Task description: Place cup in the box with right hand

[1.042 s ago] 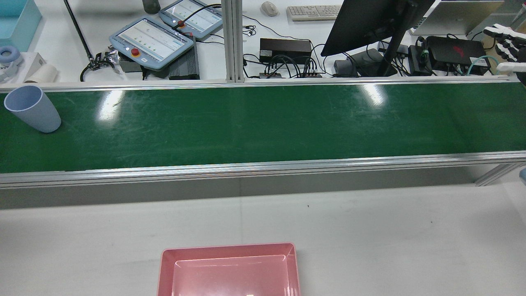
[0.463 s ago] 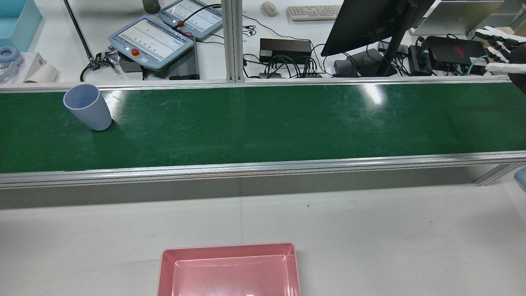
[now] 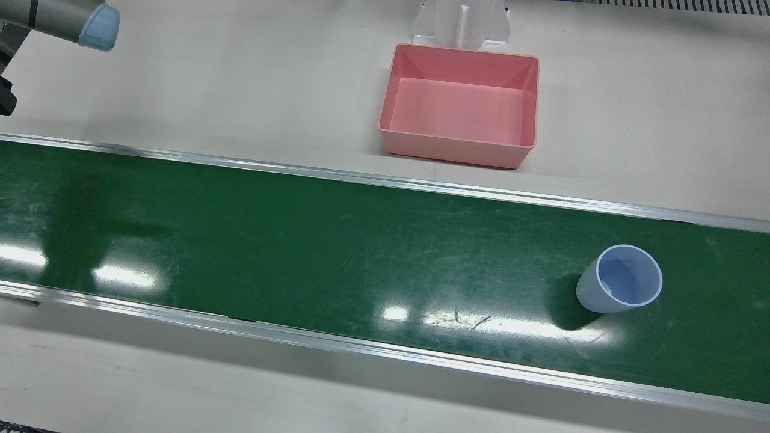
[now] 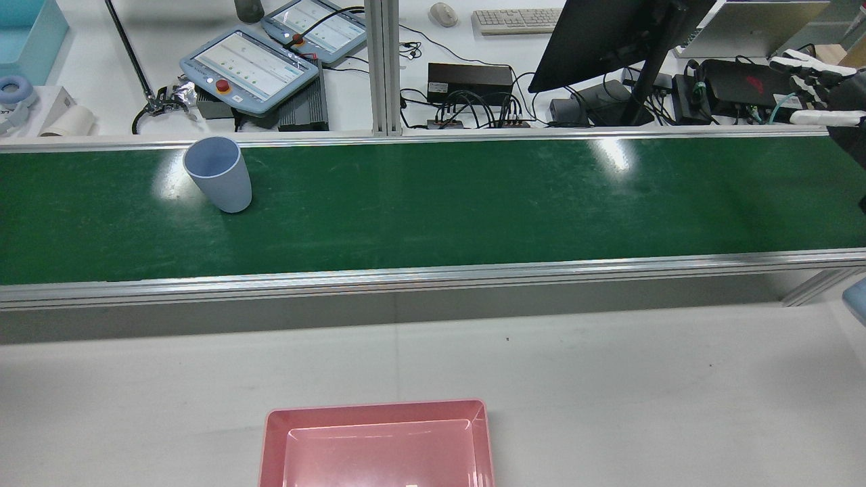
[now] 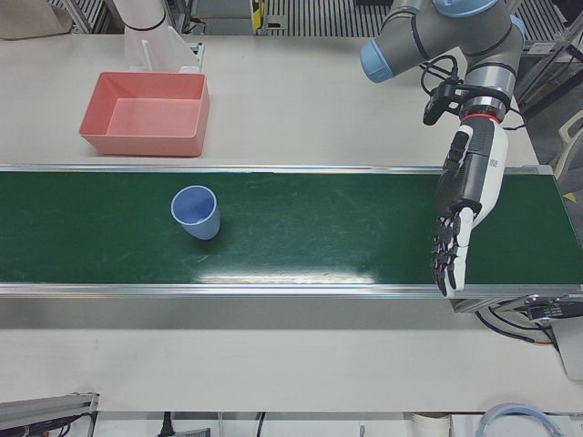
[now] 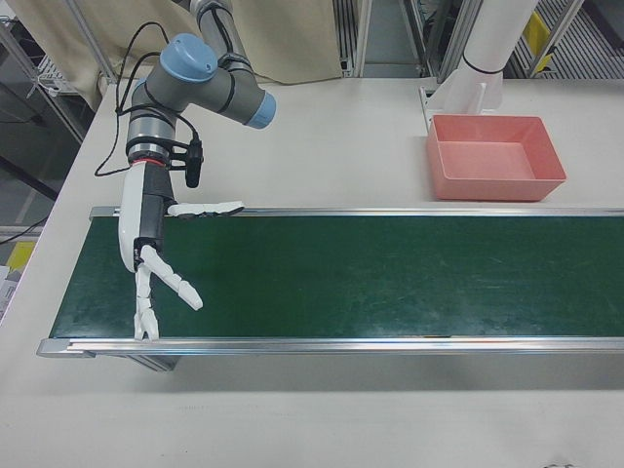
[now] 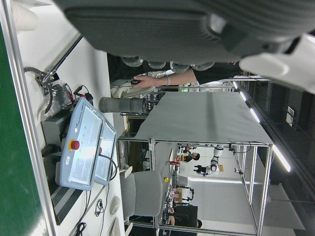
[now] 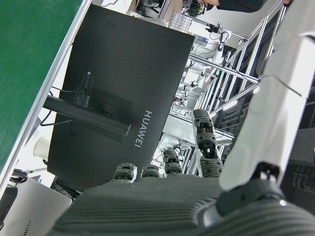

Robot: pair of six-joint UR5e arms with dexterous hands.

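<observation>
The right hand (image 6: 156, 263), white and black with many fingers, hung splayed and empty over the left end of the green conveyor belt (image 6: 390, 273) in the right-front view, fingers pointing down toward the near rail and thumb stretched out to the right. In the rear view it showed only at the far right edge (image 4: 822, 91), and over the last second it had crept a little further leftward into the frame from there. The left hand (image 5: 465, 205) hung just as slack, fingers apart, over the right end of the belt in the left-front view, holding nothing.

The larger change was in the pale blue plastic cup (image 4: 218, 173). It stood upright, mouth open, on the belt near its far rail, and over the same second it had travelled from the extreme left edge of the rear view to left of centre. No hand was near it, so the belt was presumably carrying it toward the right hand's side.

That suggested a waiting stage: the cup was well apart from the right hand, and the grasp was not yet begun. The pink rectangular plastic box (image 3: 460, 108) sat empty on the white counter (image 3: 240, 78) beside the belt, at lower centre of the rear view, its open top ready to receive the cup.
</observation>
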